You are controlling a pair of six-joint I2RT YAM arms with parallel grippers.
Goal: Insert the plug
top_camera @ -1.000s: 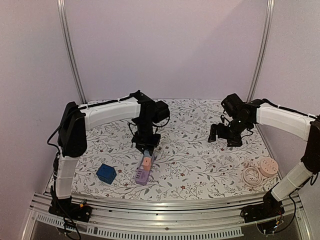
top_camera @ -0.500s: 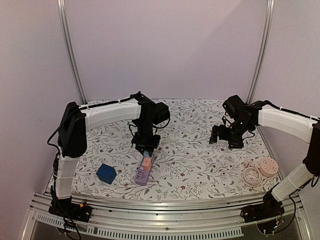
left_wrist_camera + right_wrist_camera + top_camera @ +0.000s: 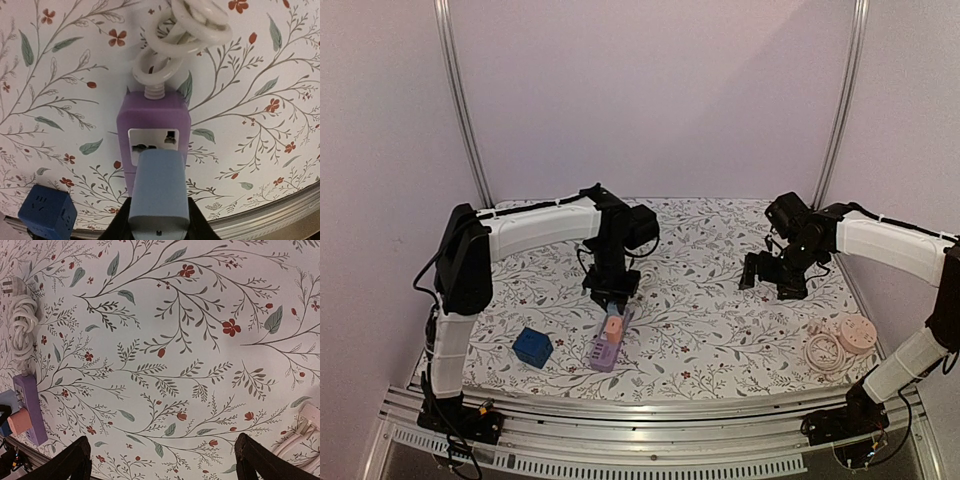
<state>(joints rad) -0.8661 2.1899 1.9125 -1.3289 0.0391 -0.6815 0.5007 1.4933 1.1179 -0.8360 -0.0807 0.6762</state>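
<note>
Centre-left, left gripper: pinching the light-blue plug over the purple power strip.
Far right, right gripper: fingers spread above the cloth.
Change: both arms nearly where they were earlier.

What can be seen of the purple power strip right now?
The purple power strip is a plastic-looking bar lying flat on the floral tablecloth. One white socket face with dark slots shows. A white coiled cable leaves the end nearest the left claw. A pink plug sits on it in the top view. The left claw holds a light blue plug over its cable end; whether that plug touches the strip cannot be told.
</note>
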